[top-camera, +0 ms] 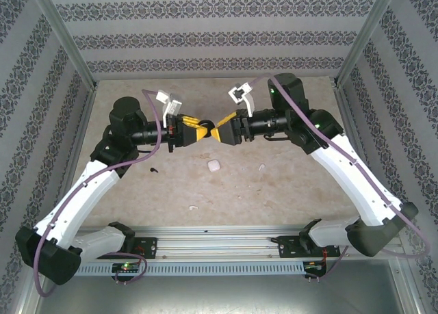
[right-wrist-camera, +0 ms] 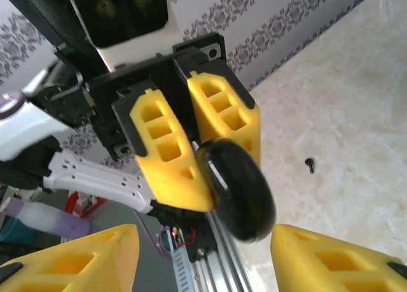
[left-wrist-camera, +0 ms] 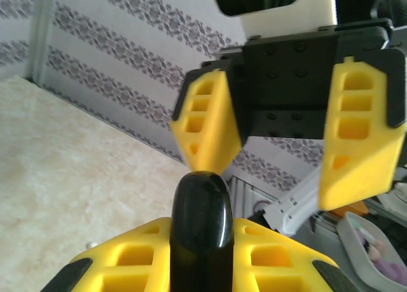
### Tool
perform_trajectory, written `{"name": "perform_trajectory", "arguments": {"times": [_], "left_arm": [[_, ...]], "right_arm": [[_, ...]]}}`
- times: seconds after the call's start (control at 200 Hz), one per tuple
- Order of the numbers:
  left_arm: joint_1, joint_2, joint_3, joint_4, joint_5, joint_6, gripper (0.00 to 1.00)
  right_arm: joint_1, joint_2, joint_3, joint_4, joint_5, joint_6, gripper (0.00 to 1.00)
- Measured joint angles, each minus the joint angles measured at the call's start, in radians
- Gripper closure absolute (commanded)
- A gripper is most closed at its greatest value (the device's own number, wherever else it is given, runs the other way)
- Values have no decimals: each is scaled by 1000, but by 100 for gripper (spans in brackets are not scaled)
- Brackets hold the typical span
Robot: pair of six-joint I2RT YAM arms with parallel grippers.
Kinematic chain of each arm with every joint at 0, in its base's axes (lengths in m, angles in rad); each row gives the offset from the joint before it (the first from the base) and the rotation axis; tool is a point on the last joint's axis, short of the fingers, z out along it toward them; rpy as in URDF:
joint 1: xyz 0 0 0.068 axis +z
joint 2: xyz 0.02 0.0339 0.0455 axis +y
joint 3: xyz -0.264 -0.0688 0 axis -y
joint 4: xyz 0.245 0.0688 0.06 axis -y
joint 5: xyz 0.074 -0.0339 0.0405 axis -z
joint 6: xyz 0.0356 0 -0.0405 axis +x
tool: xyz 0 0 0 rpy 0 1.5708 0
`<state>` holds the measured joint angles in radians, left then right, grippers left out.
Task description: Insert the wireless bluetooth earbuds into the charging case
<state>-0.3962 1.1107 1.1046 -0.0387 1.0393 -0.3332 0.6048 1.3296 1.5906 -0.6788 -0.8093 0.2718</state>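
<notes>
A glossy black charging case (left-wrist-camera: 201, 235) is pinched between the yellow fingers of my left gripper (left-wrist-camera: 201, 231), held in the air above the table's middle. The case (right-wrist-camera: 238, 190) lies between the spread fingers of my right gripper (right-wrist-camera: 203, 244), which is open and faces the left gripper (top-camera: 202, 129) tip to tip. From above, the right gripper (top-camera: 219, 131) meets it over the table. Two tiny white earbuds (top-camera: 261, 167) (top-camera: 193, 207) and one black earbud (top-camera: 152, 169) lie loose on the table below. The black earbud (right-wrist-camera: 310, 164) is also on the tabletop in the right wrist view.
A slightly larger white piece (top-camera: 214, 165) lies on the beige table (top-camera: 294, 191) under the grippers. Patterned walls enclose the back and sides. An aluminium rail (top-camera: 219, 242) runs along the near edge between the arm bases.
</notes>
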Motion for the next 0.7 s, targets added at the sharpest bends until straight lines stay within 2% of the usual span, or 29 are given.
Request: {"name": "perform_trajectory", "arguments": {"times": [0.385, 0.699], "left_arm": [[4, 9, 0, -15, 115, -34, 100], [19, 21, 0, 10, 171, -104, 100]], "right_arm": [[2, 44, 0, 1, -64, -14, 65], [8, 50, -9, 29, -98, 1, 86]]}}
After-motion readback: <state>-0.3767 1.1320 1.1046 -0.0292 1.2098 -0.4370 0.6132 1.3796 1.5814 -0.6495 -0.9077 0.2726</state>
